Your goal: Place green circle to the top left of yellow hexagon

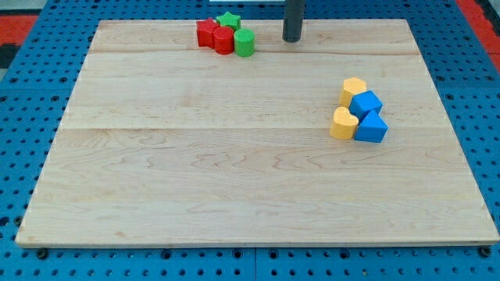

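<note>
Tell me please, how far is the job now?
Nothing looks done yet: the green circle block sits at the view's top beside the red blocks, far from the yellow hexagon block. My tip stands right of the green circle. The whole push remains.

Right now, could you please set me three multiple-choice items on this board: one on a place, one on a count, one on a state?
1. Where does the green circle sit?
A. near the view's top, left of centre
B. at the view's bottom right
C. beside the blue blocks

2. How many yellow blocks show?
A. one
B. two
C. four

3. How does my tip stand to the green circle?
A. pressed on it
B. apart from it, on the view's right
C. hidden behind it

Answers:
1 A: it lies by the red blocks and green star at the top edge.
2 B: the yellow hexagon and another yellow block sit in the right cluster.
3 B: bare wood shows between them.
</note>
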Tool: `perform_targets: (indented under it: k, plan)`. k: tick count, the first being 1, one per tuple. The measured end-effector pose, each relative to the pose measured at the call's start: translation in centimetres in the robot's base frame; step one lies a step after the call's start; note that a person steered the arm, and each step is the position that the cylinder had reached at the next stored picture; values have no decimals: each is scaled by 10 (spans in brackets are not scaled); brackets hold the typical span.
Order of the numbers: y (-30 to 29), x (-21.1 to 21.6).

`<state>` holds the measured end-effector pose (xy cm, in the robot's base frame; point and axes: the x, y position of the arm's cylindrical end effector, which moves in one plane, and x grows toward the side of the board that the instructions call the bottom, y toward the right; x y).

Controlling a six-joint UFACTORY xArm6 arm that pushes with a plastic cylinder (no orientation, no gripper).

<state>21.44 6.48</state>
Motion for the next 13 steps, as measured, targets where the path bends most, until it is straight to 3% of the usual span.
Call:
perform_targets:
  k: [1,2,3,4,5,7,9,10,11,13]
  plan:
    - [-55,-20]
    - [-108,-8]
    - [-97,20]
    - [-4,21]
    - [39,35]
    - [-14,1]
    - [-101,48]
    - [-48,71]
    - [-5,66]
    - [-9,-2]
